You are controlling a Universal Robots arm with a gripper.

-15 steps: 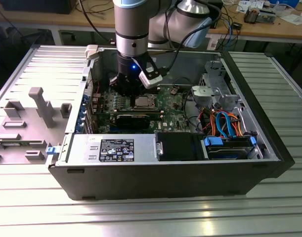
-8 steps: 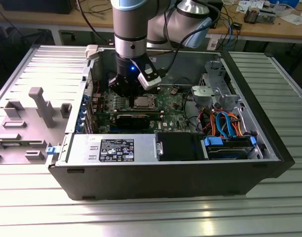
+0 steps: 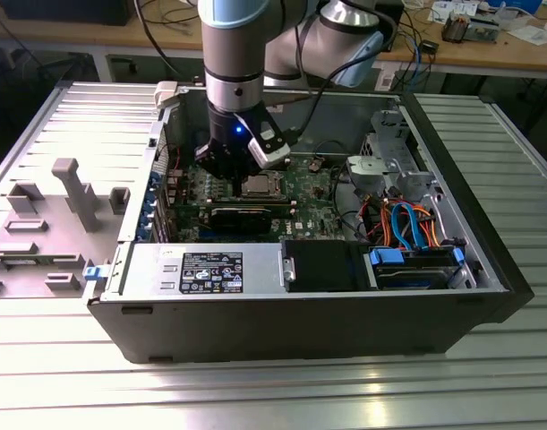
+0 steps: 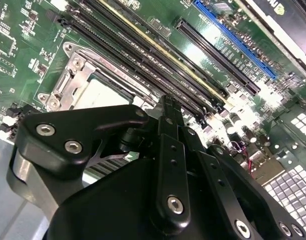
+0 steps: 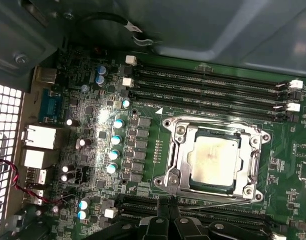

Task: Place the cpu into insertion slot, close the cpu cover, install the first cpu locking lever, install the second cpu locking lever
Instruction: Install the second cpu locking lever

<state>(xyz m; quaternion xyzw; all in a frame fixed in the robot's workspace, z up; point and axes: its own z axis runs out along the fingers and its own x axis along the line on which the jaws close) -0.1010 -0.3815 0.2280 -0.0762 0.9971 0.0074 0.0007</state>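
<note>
The cpu (image 5: 214, 157) lies flat in the insertion slot (image 5: 169, 181) on the green board, its pale face showing through the window of the cpu cover (image 5: 179, 156), which is folded down over it. A thin metal rod (image 5: 218, 203) runs along the socket edge nearest my fingers. My gripper (image 5: 168, 216) hangs just beside that edge, over the black memory slots, shut with nothing visible between the fingers. In the second wrist view the gripper (image 4: 166, 104) points down next to the cpu (image 4: 100, 92). In the exterior view the gripper (image 3: 224, 172) stands inside the case beside the socket (image 3: 258, 185).
Long black memory slots (image 5: 208, 82) flank the socket on both sides. The case walls (image 3: 452, 152) enclose the board. A power supply (image 3: 201, 269), a drive bay with blue and orange cables (image 3: 407, 228) and a grey plastic panel (image 3: 67, 193) lie around it.
</note>
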